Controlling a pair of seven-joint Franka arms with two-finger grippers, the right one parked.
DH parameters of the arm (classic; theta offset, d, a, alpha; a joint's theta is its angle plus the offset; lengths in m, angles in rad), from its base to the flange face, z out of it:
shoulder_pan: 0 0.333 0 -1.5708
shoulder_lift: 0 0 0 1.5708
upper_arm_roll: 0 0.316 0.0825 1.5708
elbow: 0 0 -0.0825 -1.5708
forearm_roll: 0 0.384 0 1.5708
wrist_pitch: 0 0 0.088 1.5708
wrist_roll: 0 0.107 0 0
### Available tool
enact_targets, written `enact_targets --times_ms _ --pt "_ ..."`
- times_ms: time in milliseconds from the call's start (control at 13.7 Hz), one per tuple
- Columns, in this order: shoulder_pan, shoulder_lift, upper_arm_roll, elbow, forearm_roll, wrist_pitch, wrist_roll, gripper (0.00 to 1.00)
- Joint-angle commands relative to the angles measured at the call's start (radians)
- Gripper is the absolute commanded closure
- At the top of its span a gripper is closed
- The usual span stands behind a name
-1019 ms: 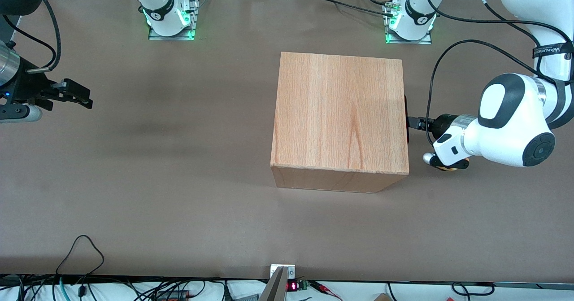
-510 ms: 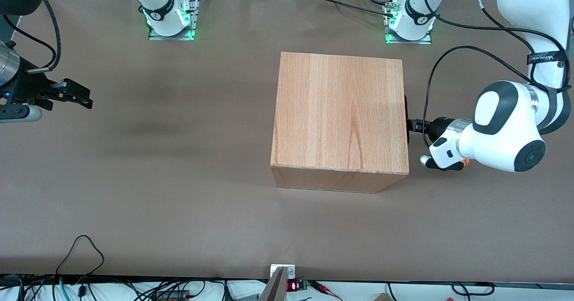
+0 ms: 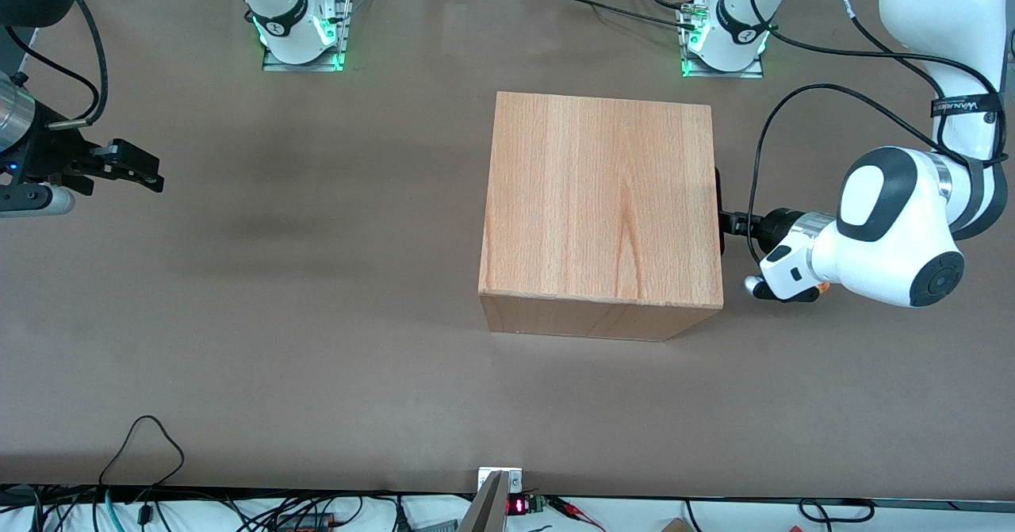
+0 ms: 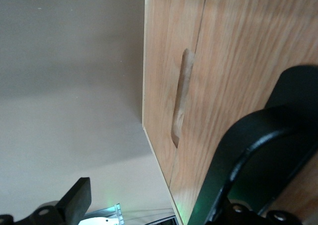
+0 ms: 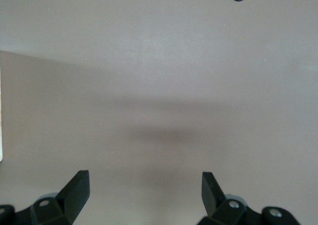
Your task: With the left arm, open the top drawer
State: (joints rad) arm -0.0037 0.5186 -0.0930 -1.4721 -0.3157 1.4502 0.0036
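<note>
The wooden box (image 3: 599, 203) stands mid-table, its drawer fronts facing the working arm's end. The top drawer is shut. From the front view only a black sliver of its bar handle (image 3: 718, 199) shows at the box's edge. In the left wrist view the drawer's front panel (image 4: 243, 56) fills the right of the picture, with the black handle (image 4: 258, 145) close up. The left arm's gripper (image 3: 728, 220) is level with the handle and right at the drawer front. It also shows in the left wrist view (image 4: 149, 207), open, with one finger (image 4: 74, 200) wide of the handle. The other finger merges with the handle.
Beside the top drawer's panel, past a seam, another wood panel has a carved recess (image 4: 181, 98). The two arm bases (image 3: 301, 28) (image 3: 725, 36) stand on the table's edge farthest from the camera. The arm's black cable (image 3: 801, 100) loops above the table beside the box.
The left arm's wrist and elbow have shifted slightly toward the box, mostly in the first half second. The gripper stays at the handle. The drawer has not moved.
</note>
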Motion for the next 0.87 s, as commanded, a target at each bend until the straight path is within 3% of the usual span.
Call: enact_targets --times_ms 0,801 --pt "0.01 0.021 0.015 0.015 -0.005 0.012 0.006 0.0" --pt "0.094 0.037 0.021 0.016 0.001 0.05 0.006 0.0"
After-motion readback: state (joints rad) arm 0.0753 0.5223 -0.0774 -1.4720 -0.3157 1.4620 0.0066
